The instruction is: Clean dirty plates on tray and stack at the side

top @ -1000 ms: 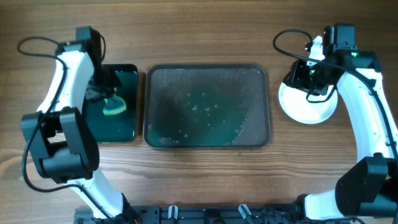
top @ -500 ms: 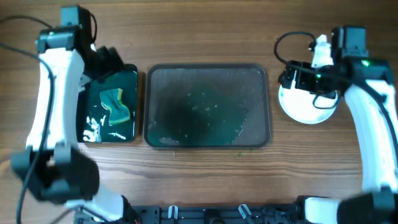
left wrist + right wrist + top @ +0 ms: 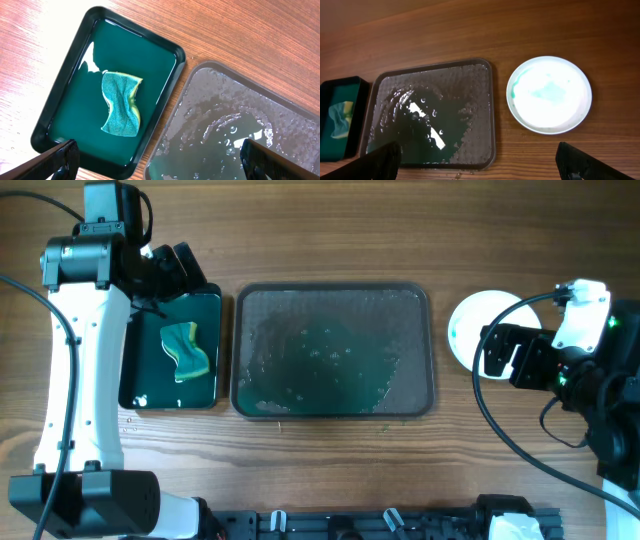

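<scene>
Right wrist: teal-smeared plate (image 3: 549, 94) beside tray (image 3: 432, 117)

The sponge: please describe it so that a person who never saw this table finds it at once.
Start at the large grey tray in the middle. Beside it, to its left in the overhead view, is a smaller black tray of green liquid, where the sponge lies. It alone is wavy, teal with a yellow edge.

Plates (image 3: 462, 325), perhaps stacked, partly hidden overhead.
</scene>
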Motion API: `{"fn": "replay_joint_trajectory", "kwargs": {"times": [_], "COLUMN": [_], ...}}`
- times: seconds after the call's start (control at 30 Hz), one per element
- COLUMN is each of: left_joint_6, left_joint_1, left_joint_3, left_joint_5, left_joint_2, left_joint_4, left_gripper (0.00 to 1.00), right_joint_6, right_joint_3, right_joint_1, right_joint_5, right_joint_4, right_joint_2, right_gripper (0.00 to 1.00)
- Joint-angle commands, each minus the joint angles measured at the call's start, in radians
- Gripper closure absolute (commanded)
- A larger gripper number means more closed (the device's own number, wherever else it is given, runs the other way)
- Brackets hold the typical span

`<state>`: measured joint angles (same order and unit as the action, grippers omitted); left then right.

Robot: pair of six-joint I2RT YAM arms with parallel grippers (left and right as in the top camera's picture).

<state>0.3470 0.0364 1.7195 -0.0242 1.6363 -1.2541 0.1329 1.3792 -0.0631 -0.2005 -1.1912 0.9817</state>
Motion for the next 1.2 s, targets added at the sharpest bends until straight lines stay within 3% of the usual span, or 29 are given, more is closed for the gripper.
{"fn": "replay_joint_trajectory", "kwargs": {"times": [0.0,0.13,0.2,0.37,0.57,0.9,1.03,1.17], "left_joint_6": [-0.001,-0.001,-0.001,-0.001,-0.002,-0.001,-0.001,-0.001], "left_joint_1": [0.000,0.000,0.000,0.000,0.000,0.000,0.000,0.000], "left_joint_3": [0.000,0.000,0.000,0.000,0.000,0.000,0.000,0.000], "left_joint_5": [0.012,0.012,0.012,0.012,0.012,0.012,0.012,0.012], "left_joint_2": [0.005,0.005,0.005,0.005,0.005,0.005,0.005,0.005], "left_joint_4": [0.001,0.001,0.002,0.001,0.002,0.001,0.002,0.001], "left_gripper": [0.00,0.00,0.00,0.00,0.00,0.00,0.00,0.00], "right_joint_6": [-0.002,-0.010,-0.059,-0.134,-0.133,-0.111,-0.035,-0.017], "right_joint_3": [0.014,0.008,-0.042,-0.446,-0.972,-1.345,-1.374,-1.374], "right_joint_1": [0.000,0.000,0.000,0.033,0.096,0.138,0.139,0.139], "right_joint_5": [0.020,0.042,-0.004,-0.067,-0.013,0.047,0.107,0.103], "right_joint_4": [0.000,0.089,0.231,0.757,1.097,1.244,1.272,1.194], "right_joint_2": [0.009,0.036,0.010,-0.235,-0.603,-0.973,-0.979,-0.978], "right_gripper": [0.00,0.00,0.00,0.00,0.00,0.00,0.00,0.00]}}
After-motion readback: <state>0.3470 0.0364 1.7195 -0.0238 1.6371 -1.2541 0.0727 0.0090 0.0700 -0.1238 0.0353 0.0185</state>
